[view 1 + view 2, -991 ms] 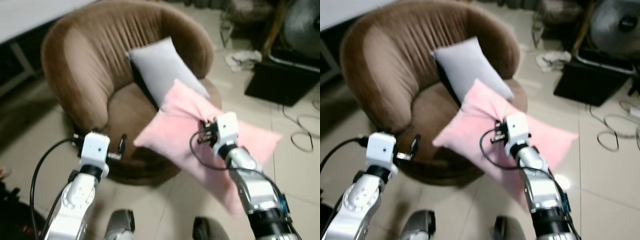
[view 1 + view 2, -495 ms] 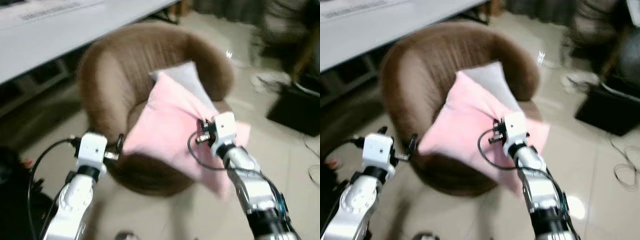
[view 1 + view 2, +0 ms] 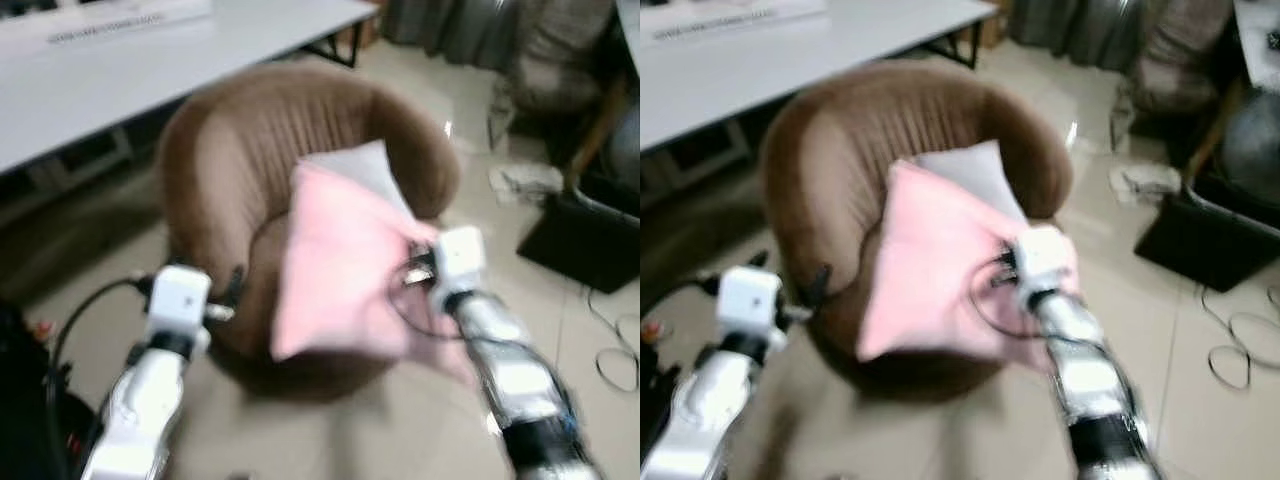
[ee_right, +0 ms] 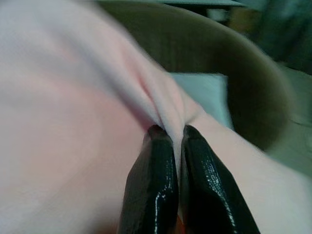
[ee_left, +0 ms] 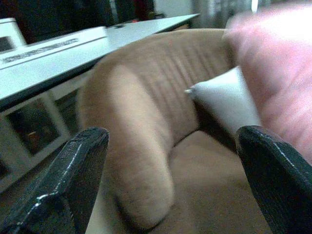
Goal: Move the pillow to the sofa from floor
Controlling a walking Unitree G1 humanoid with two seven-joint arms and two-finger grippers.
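Note:
A pink pillow hangs over the seat of a round brown sofa chair, pinched by my right gripper, which is shut on a fold of its fabric. A grey pillow leans against the chair's back behind the pink one. My left gripper is open, held beside the chair's left arm with nothing between its fingers. The picture is blurred by motion.
A white table runs along the back left. A black box, cables and a crumpled cloth lie on the tiled floor to the right. Dark items stand at the lower left.
The right gripper has swung the pink pillow left and further over the chair seat. The camera has shifted too, so the chair sits more centred. The left arm stays beside the chair.

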